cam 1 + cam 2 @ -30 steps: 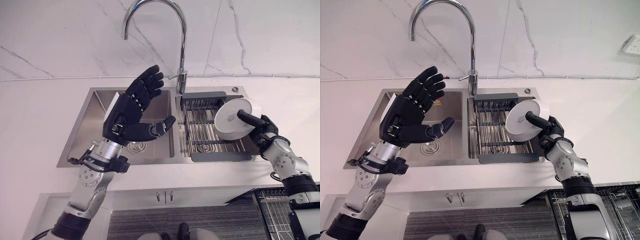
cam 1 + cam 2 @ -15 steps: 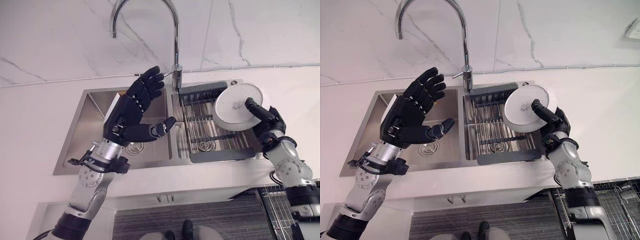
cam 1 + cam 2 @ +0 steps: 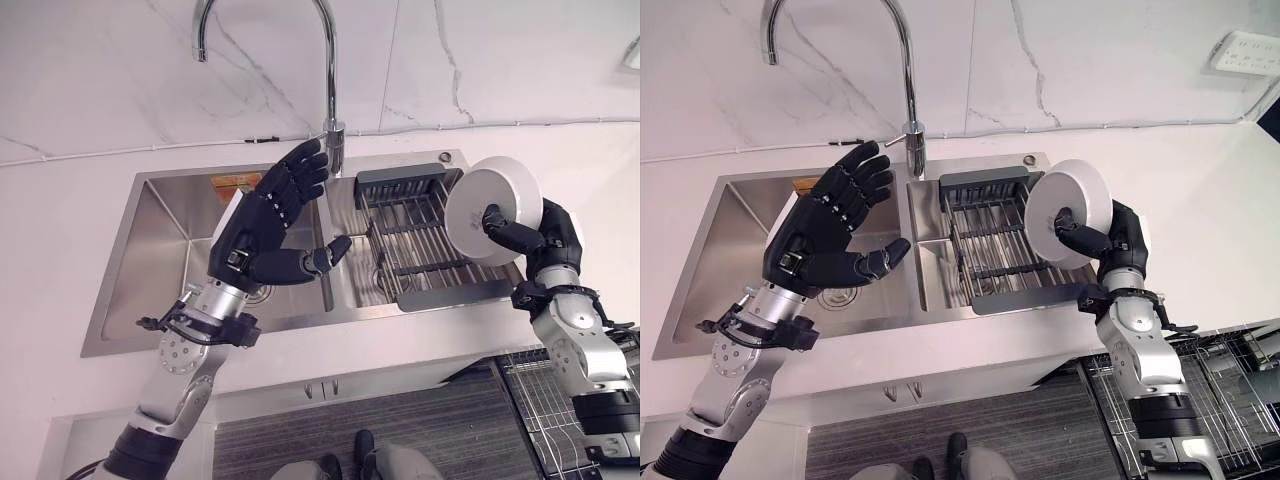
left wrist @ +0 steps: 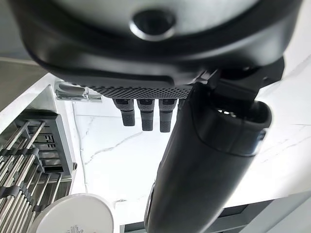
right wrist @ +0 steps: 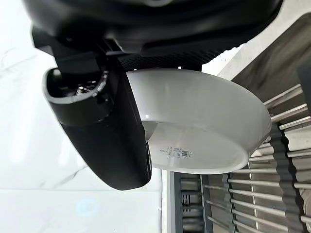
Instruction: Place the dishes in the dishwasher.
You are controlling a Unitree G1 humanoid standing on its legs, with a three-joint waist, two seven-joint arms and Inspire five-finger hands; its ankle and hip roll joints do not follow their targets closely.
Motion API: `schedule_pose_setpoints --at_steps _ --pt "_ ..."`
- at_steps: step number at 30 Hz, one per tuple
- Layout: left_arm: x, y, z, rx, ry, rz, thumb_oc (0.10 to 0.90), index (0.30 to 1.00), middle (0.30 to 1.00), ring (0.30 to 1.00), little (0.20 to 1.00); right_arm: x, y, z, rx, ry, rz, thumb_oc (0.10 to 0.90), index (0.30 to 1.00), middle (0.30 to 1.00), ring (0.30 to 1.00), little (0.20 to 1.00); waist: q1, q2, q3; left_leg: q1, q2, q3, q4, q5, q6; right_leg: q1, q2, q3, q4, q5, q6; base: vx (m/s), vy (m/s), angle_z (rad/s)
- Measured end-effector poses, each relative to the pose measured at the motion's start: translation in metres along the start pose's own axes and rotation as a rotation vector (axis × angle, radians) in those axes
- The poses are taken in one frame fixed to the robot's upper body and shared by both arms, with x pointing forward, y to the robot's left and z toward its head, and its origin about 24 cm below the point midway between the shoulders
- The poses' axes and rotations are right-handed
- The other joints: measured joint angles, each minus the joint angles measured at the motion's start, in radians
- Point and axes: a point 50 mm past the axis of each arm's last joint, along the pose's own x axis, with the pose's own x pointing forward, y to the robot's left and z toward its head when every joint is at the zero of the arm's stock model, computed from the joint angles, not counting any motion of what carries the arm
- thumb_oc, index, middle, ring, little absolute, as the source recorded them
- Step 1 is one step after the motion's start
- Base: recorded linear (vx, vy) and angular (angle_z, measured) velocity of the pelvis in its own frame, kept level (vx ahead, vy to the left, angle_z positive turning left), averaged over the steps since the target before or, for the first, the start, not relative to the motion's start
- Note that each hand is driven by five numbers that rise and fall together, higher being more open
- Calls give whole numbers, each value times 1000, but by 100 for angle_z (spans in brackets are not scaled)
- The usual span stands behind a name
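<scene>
My right hand (image 3: 548,232) is shut on a white bowl (image 3: 493,211), thumb on its underside, holding it on edge above the right end of the sink. The same bowl (image 5: 204,121) shows close up in the right wrist view, with the thumb (image 5: 112,131) pressed on its base. A dark wire dish rack (image 3: 420,240) lies in the right sink basin below it. My left hand (image 3: 270,225) is raised open over the left basin (image 3: 165,250), holding nothing.
A tall chrome faucet (image 3: 325,70) rises behind the sink's middle. White marble counter (image 3: 60,220) surrounds the steel sink. A dishwasher wire rack (image 3: 1220,385) shows at the lower right, below the counter edge. A small orange thing (image 3: 236,181) lies at the left basin's back.
The camera has swung, shifting the whole scene left. My right hand has lifted the bowl up and to the right, off the dish rack toward the sink's right edge. The left hand has stayed open.
</scene>
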Motion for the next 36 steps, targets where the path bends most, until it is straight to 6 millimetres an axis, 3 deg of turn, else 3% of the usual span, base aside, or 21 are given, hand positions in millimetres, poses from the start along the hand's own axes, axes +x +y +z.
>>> schedule_pose_setpoints --at_steps 7,8,9,10,12,15,17,18,20,23,24,25,26,27,28,30,31,32,33,34,36 --pt "-7 -3 -5 -25 18 -3 800 900 900 900 900 -30 13 -10 313 20 81 400 300 300 300 300 -30 4 3 1 15 3 0 0 1 18 7 -11 -39 15 -4 -37 -29 1" --pt "-6 -2 -3 -27 7 3 800 900 900 900 900 -33 16 -6 370 -17 88 400 300 300 300 300 -29 21 12 1 33 14 0 1 5 23 3 -48 -44 -3 36 -179 -200 -31" --pt "-5 -3 -3 -55 -20 37 800 900 900 900 900 -35 17 7 423 -101 100 400 300 300 300 300 -25 57 33 2 52 29 13 0 6 20 -88 -104 29 -54 102 -179 -226 -31" --pt "-5 -2 -2 -57 -28 44 800 900 900 900 900 -37 20 11 480 -134 103 400 300 300 300 300 -22 60 35 -1 61 37 19 0 7 22 -156 -128 65 -72 130 -191 -281 -34" --pt "-5 -2 -2 -50 -28 45 800 900 900 900 900 -41 29 15 567 -180 124 400 300 300 300 300 -14 61 35 -9 86 49 33 1 4 39 -248 -141 68 -67 148 -145 -286 -23" --pt "-4 -3 -2 -15 -20 36 800 900 900 900 900 -48 42 19 666 -232 158 400 300 300 300 300 -9 58 34 -39 129 56 98 1 -7 37 -316 -105 36 -35 164 -120 -365 -32" --pt "-4 0 2 18 -17 27 800 900 900 900 900 -50 45 21 673 -245 173 400 300 300 300 300 -13 32 25 -50 148 52 134 -13 -69 32 -304 -77 -10 86 167 -127 -468 -19" --pt "-4 1 3 23 -24 38 800 900 900 900 900 -50 44 22 673 -254 172 400 300 300 300 300 -13 20 21 -63 161 50 166 -30 -98 28 -290 -78 -2 58 192 -125 -470 -37" --pt "-9 0 10 21 -48 66 800 900 900 900 900 -50 44 23 697 -255 172 400 300 300 300 300 -17 33 16 -88 247 52 179 -25 -156 -3 -201 -66 -3 35 147 -156 -601 -57" --pt "-11 -1 11 12 -54 70 800 900 900 900 900 -51 40 25 744 -277 158 400 300 300 300 300 -26 32 12 -76 321 77 150 8 -213 -81 -123 -42 87 -22 72 -139 -552 -56" --pt "-12 -2 11 3 -57 73 800 900 900 900 900 -51 38 26 765 -294 149 400 300 300 300 300 -47 44 4 -66 357 79 106 37 -253 -124 -90 -50 148 -66 40 -131 -546 -53" --pt "-12 -2 11 1 -66 79 800 900 900 900 900 -51 35 28 767 -305 143 400 300 300 300 300 -49 44 3 -63 365 78 85 72 -258 -157 -71 -48 180 -84 16 -129 -509 -35" --pt "-12 -4 10 -15 -74 90 800 900 900 900 900 -51 31 29 755 -315 139 400 300 300 300 300 -47 46 2 -65 370 77 75 93 -228 -166 -66 -37 198 -94 1 -56 -213 -34" --pt "-12 -6 8 -24 -73 87 800 900 900 900 900 -50 28 30 759 -318 122 400 300 300 300 300 -38 46 2 -87 364 38 108 121 -184 -167 -53 -26 204 -82 -45 -49 -267 -40" --pt "-15 -8 6 -31 -67 84 800 900 900 900 900 -49 23 32 754 -329 114 400 300 300 300 300 -38 54 -1 -118 292 -36 120 71 -207 -161 -41 1 175 -80 -43 -12 -152 -44" --pt "-19 -9 3 -41 -57 92 800 900 900 900 900 -49 22 32 761 -330 100 400 300 300 300 300 -27 53 0 -112 155 -59 117 44 -184 -128 -45 36 123 -54 -29 -17 -51 -51" --pt "-22 -10 1 -57 -57 97 800 900 900 900 900 -49 22 32 761 -332 100 400 300 300 300 300 -27 50 2 -104 75 -64 117 30 -164 -102 -46 50 84 -41 -4 -42 41 -38" --pt "-23 -14 0 -71 -56 87 800 900 900 900 900 -50 19 32 763 -345 87 400 300 300 300 300 -37 95 -12 -102 41 -69 88 31 -137 -104 -66 -2 113 -96 102 -45 82 -6" --pt "-23 -15 6 -54 -94 78 800 900 900 900 900 -52 17 38 765 -383 85 400 300 300 300 300 -50 103 -19 -97 66 -76 70 65 -109 -143 -102 19 246 -137 9 -53 116 16" --pt "-23 -15 8 -52 -127 86 800 900 900 900 900 -53 16 44 781 -424 82 400 300 300 300 300 -44 107 -11 -106 73 -77 96 14 -156 -144 -103 41 278 -163 -12 -47 141 15" --pt "-26 -14 8 -35 -110 69 800 900 900 900 900 -55 18 41 792 -416 81 400 300 300 300 300 -45 128 -26 -116 92 -68 87 17 -144 -132 -79 40 224 -126 -7 -39 182 -7"
